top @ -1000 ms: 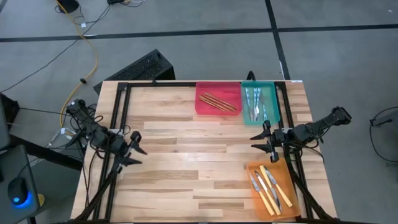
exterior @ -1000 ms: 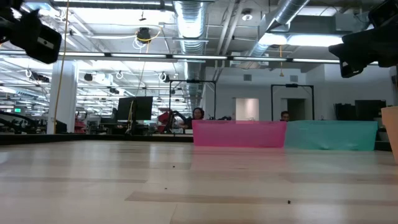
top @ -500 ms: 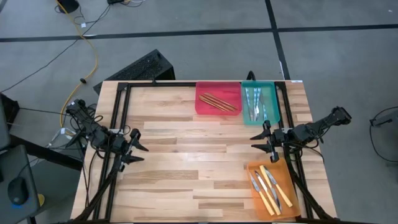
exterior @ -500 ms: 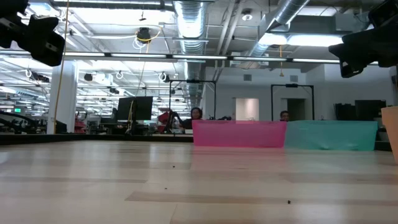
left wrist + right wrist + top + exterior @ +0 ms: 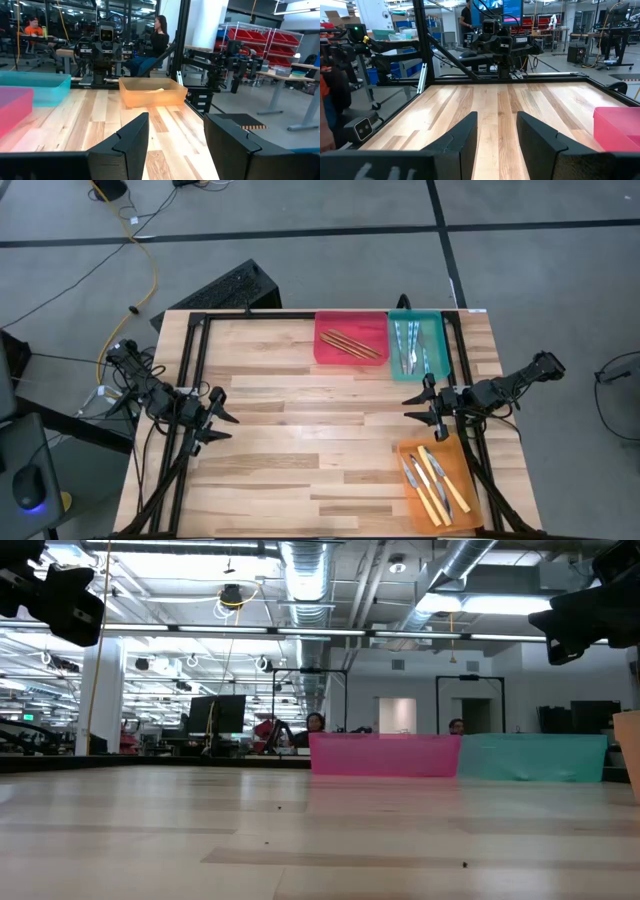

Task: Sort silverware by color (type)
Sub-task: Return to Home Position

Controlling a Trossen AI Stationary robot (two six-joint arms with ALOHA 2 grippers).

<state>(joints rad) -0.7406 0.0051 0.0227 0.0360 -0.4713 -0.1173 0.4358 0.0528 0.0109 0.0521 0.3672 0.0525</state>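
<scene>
The silverware lies sorted in three trays on the table's right half. Tan wooden sticks point(image 5: 350, 343) lie in the red tray point(image 5: 325, 350) at the far edge. Light-blue-handled pieces point(image 5: 408, 343) lie in the teal tray point(image 5: 436, 340) beside it. Yellow-handled knives point(image 5: 432, 482) lie in the orange tray point(image 5: 458, 465) at the near right. My left gripper point(image 5: 230, 427) hovers open over the table's left side, pointing level toward the right. My right gripper point(image 5: 406, 408) hovers open between the teal and orange trays, pointing left. Both hold nothing.
Bare wooden tabletop point(image 5: 310, 430) stretches between the two grippers. A black frame point(image 5: 190, 360) runs along the table's left and far edges. People sit at desks in the room beyond the table point(image 5: 318, 725).
My left gripper has turned a little at the wrist, swinging its fingers slightly toward the far edge; it stays in place and open.
</scene>
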